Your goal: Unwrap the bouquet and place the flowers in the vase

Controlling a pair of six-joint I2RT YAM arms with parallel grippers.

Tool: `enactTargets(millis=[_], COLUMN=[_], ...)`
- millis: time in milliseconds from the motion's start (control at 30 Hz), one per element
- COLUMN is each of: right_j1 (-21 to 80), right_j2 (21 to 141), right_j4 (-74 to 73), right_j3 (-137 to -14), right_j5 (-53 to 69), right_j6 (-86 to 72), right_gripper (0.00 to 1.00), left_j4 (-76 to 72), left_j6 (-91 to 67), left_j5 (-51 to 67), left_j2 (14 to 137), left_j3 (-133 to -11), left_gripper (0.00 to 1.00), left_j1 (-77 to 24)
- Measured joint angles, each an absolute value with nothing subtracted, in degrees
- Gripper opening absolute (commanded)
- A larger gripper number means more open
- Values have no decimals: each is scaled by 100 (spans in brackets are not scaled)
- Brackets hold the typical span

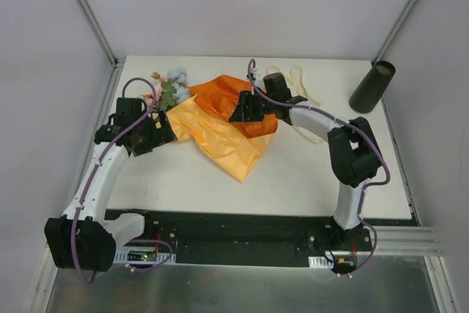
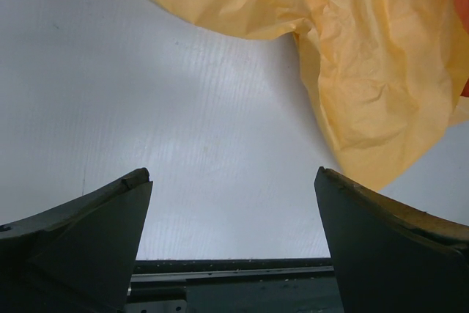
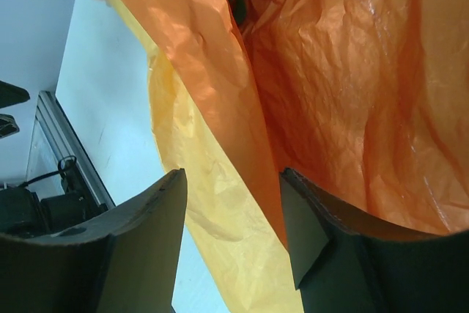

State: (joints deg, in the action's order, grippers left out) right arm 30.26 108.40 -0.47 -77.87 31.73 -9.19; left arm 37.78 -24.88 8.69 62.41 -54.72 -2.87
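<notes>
The orange paper (image 1: 220, 126) lay open and crumpled in the middle of the table (image 1: 293, 181). The flowers (image 1: 170, 87) poked out at its far left end. Their stems were hidden under the paper. The cream ribbon (image 1: 299, 82) lay loose on the far side. The vase (image 1: 372, 86) stood well apart, in the far right corner.

The left pincer (image 2: 233, 175) was wide apart with only bare table under it, just beside the paper's edge. The right pincer (image 3: 233, 174) was apart too. A fold of paper showed in its gap but was not squeezed.

The paper looked thin, light and floppy. I think it would slide and bend, not lift in one flat piece. An edge or a fold would be the best place to pinch it. The flowers looked light, with soft heads that could squash. I think the thin stems would be the place to hold them, low down, once the paper is off them.

The near half of the table was open for pulling the paper away. The flowers sat close to the left edge and the wall there. The vase had a wide mouth and sat near the right edge, so a bump might tip it.
</notes>
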Motion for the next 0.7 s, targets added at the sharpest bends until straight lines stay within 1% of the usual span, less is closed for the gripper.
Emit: enactTargets(millis=[233, 400, 533, 633, 700], right_j1=[3026, 3050, 3111, 3199, 3256], right_j2=[11220, 11334, 11415, 11430, 11430], right_j4=[-3, 64, 78, 80, 106], right_j3=[-7780, -7780, -7780, -7780, -7780], right_j5=[3581, 3747, 3780, 3778, 3774], right_j6=[-613, -523, -480, -447, -445], right_gripper=[60, 58, 49, 38, 33], left_j4=[3848, 3846, 3846, 3846, 3846], left_j6=[-2449, -2443, -2443, -2443, -2445], left_j5=[843, 843, 838, 832, 832], left_j2=[6047, 5996, 5994, 5977, 5961], left_j3=[-5371, -5371, -5371, -5371, -5371], left_gripper=[99, 99, 99, 98, 97], left_j1=[-287, -287, -290, -287, -287])
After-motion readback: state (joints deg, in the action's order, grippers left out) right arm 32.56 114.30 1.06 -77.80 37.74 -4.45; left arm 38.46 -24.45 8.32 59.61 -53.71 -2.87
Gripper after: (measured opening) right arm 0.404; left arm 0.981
